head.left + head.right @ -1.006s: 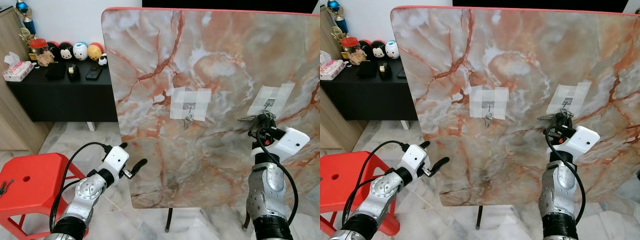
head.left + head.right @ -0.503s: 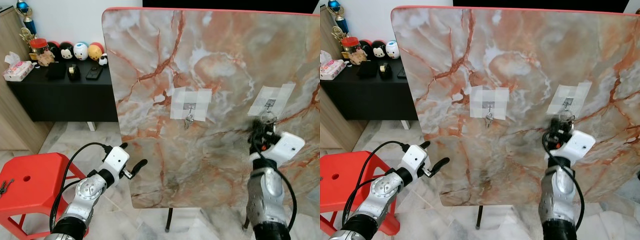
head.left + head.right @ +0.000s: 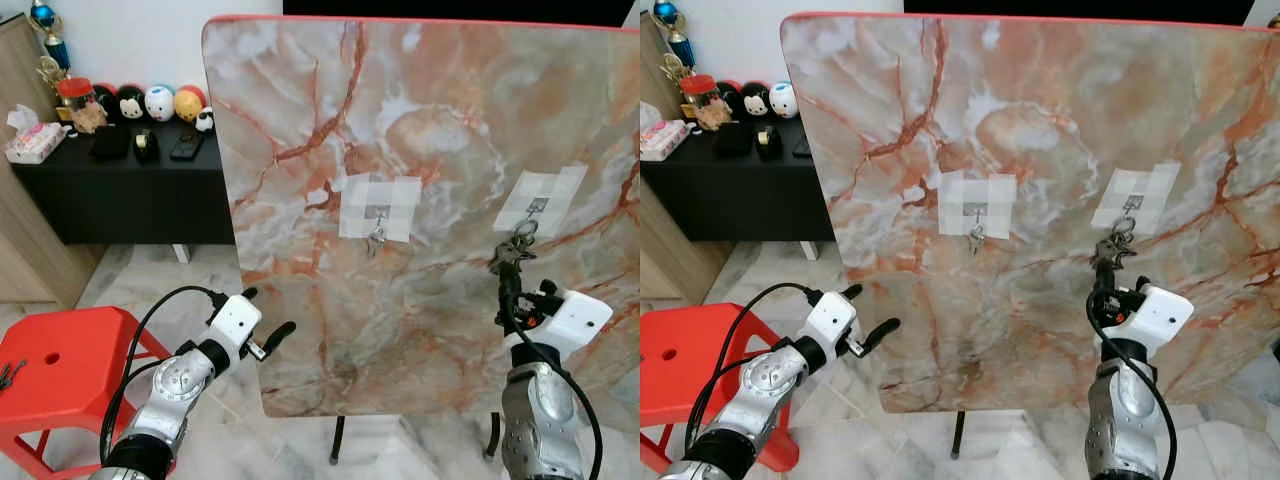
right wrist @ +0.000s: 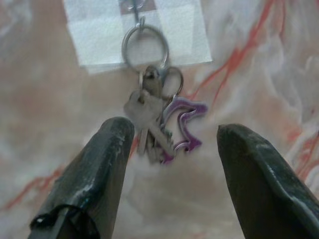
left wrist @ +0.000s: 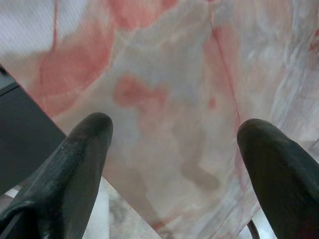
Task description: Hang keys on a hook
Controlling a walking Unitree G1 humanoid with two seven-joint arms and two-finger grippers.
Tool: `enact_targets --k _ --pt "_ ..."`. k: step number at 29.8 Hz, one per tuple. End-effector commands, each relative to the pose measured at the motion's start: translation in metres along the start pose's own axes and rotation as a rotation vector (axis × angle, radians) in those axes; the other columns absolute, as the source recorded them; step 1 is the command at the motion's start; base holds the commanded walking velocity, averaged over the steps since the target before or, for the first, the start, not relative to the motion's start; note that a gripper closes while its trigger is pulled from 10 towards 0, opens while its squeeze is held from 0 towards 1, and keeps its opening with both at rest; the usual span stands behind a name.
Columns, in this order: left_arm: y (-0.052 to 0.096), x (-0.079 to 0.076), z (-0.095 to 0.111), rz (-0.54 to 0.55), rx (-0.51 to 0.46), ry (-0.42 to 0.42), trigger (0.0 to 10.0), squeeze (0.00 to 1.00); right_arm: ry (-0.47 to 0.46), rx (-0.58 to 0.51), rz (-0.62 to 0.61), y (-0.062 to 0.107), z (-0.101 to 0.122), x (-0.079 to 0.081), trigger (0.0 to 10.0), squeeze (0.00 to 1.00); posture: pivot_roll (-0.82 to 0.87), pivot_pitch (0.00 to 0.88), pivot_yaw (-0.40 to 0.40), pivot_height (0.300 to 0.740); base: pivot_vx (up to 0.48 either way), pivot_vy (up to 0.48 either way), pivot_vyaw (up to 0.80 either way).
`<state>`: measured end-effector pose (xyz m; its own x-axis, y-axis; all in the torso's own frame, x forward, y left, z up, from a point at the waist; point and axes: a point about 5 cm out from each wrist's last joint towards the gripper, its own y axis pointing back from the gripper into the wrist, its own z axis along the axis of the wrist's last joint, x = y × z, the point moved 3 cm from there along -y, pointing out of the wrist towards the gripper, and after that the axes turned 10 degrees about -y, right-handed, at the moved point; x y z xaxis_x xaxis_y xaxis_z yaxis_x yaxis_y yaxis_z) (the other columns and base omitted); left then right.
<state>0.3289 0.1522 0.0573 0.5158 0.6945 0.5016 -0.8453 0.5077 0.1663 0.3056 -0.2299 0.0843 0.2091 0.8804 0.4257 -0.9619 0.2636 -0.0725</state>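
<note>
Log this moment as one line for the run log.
right claw: open, just below keys | keys: hanging on right hook | left claw: open, idle by marble board

a large marble-patterned board (image 3: 420, 150) with orange veins and a red top edge stands upright on thin dark legs over a pale marbled tile floor (image 3: 130, 275). behind it on the robot's left, a low black cabinet (image 3: 120, 195) sits against a white wall (image 3: 140, 40), carrying round cartoon figurines (image 3: 150, 102), a tissue pack (image 3: 35, 140) and a trophy (image 3: 50, 45). a red plastic stool (image 3: 60, 375) stands nearer, beside a wooden panel (image 3: 25, 235)
</note>
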Motion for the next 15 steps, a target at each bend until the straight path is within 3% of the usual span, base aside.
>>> enact_targets --k 1,2,3,5,6,7,8,12,15 --pt "0.004 -0.007 -0.008 -0.01 0.023 0.019 10.0 0.93 0.032 0.035 -0.007 0.005 -0.006 -0.004 10.0 0.8 0.02 0.0 -0.074 0.74 0.0 0.0 0.0" --pt "0.005 -0.007 -0.009 -0.005 0.025 0.029 10.0 0.93 0.043 0.048 -0.011 0.007 -0.008 -0.005 10.0 0.13 0.02 0.0 -0.075 0.74 0.0 0.0 0.0" --pt "0.007 -0.007 -0.013 0.01 0.036 0.065 10.0 0.7 0.083 0.119 -0.043 0.013 -0.021 -0.013 10.0 0.0 0.02 0.0 -0.075 0.74 0.0 0.0 0.0" --pt "0.009 -0.007 -0.016 0.02 0.044 0.087 10.0 0.7 0.103 0.167 -0.068 0.017 -0.03 -0.019 10.0 0.0 0.02 0.0 -0.075 0.74 0.0 0.0 0.0" --pt "0.01 -0.007 -0.02 0.025 0.059 0.106 10.0 0.57 0.187 0.287 -0.097 0.024 -0.048 -0.028 10.0 0.0 0.02 0.0 -0.075 0.74 0.0 0.0 0.0" --pt "0.011 -0.008 -0.022 0.025 0.066 0.113 10.0 0.57 0.23 0.339 -0.11 0.027 -0.056 -0.033 10.0 0.0 0.02 0.0 -0.075 0.74 0.0 0.0 0.0" --pt "0.016 -0.015 -0.033 -0.003 0.119 0.116 10.0 0.0 0.255 0.473 -0.139 0.041 -0.079 -0.046 10.0 0.0 0.02 0.0 -0.077 0.74 0.0 0.0 0.0" --pt "0.023 -0.026 -0.046 -0.037 0.177 0.131 10.0 0.0 0.28 0.549 -0.162 0.052 -0.094 -0.055 10.0 0.0 0.02 0.0 -0.076 0.74 0.0 0.0 0.0" --pt "0.034 -0.037 -0.065 -0.034 0.267 0.204 10.0 0.0 0.277 0.64 -0.153 0.063 -0.112 -0.062 10.0 0.0 0.02 0.0 -0.072 0.74 0.0 0.0 0.0"
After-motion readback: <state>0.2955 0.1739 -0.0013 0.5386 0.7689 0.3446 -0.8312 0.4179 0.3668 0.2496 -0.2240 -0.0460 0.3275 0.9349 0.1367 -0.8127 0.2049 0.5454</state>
